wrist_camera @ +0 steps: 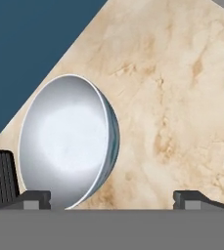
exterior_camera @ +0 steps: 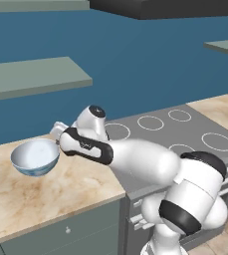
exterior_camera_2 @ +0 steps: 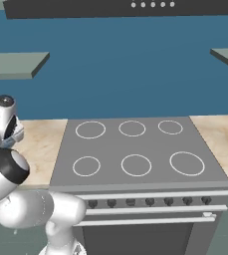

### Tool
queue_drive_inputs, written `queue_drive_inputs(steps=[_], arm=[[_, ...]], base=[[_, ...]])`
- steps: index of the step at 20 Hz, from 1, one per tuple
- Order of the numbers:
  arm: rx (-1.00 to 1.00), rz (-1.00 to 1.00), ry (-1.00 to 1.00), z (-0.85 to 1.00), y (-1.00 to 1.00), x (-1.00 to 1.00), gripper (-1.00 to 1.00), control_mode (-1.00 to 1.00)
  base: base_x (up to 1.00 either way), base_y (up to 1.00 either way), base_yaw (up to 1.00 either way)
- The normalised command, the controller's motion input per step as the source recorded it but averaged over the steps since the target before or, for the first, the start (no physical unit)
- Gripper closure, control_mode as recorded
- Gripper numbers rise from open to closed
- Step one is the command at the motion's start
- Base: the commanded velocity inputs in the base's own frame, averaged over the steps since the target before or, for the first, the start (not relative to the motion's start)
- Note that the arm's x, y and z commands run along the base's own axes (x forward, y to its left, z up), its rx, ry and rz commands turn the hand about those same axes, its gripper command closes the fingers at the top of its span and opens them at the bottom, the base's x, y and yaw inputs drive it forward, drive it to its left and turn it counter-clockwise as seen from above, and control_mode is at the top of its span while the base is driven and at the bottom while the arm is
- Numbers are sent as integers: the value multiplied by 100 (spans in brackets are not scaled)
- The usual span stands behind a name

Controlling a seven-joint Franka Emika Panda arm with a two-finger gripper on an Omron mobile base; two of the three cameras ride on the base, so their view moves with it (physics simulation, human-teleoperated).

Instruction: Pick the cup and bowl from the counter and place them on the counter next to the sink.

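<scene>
Reaching out over the surface (exterior_camera: 46,194), the claw (wrist_camera: 108,197) stands wide open and holds nothing; in the hand view the bowl (wrist_camera: 67,141) sits between its tips, nearer one finger (wrist_camera: 1,178), the other tip well off over bare marble.

- Bowl (exterior_camera: 35,157) in left base view: close beside the wrist, looks tilted; whether it rests on the surface or is lifted, cannot tell.
- Task progress, as judged: early. Bowl not yet gripped and not beside any sink; the cup remains to be handled too.
- Surface: beige marble pattern over grey-green cabinets (exterior_camera: 60,231).
- Room: grey stovetop (exterior_camera_2: 135,149) with white ring burners alongside, blue wall (exterior_camera_2: 125,64), grey-green shelf (exterior_camera: 31,77) above.
</scene>
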Motion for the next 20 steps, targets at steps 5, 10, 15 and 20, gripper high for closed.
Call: queue_drive_inputs(steps=[5,10,15,20], arm=[[0,0,0,-23,7,24,-100,-100],[0,0,0,-28,24,22,-100,-100],[0,0,0,-21,21,15,-100,-100],[0,0,0,-9,2,10,-100,-100]], base=[[0,0,0],[0,0,0],[0,0,0],[0,0,0]])
